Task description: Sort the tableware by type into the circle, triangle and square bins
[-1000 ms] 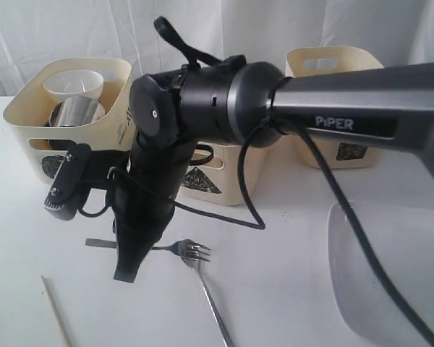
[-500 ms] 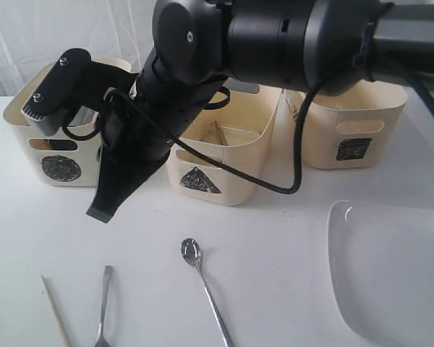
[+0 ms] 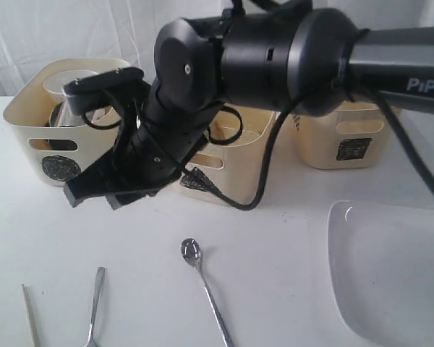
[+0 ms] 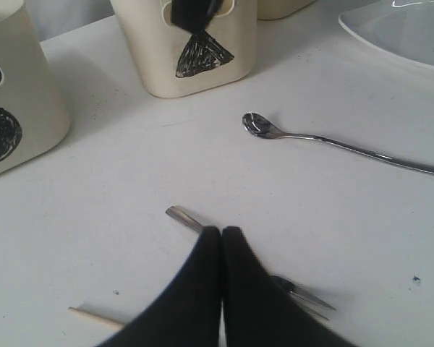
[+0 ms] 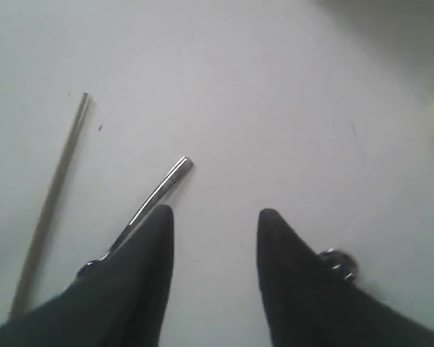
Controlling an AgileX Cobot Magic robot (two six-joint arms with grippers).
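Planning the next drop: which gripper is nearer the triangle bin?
Right. The right gripper hangs nearer the triangle bin; the left gripper is back by the fork.

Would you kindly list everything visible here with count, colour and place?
circle bin: one, cream, back left
triangle bin: one, cream, back middle
square bin: one, cream, back right
steel mug: one, silver, inside circle bin
white bowl: one, white, inside circle bin
spoon: one, steel, front centre
fork: one, steel, front left
chopstick: one, wooden, left of fork
plate: one, white, front right
left gripper: one, black, shut, above fork
right gripper: one, black, open, near circle bin
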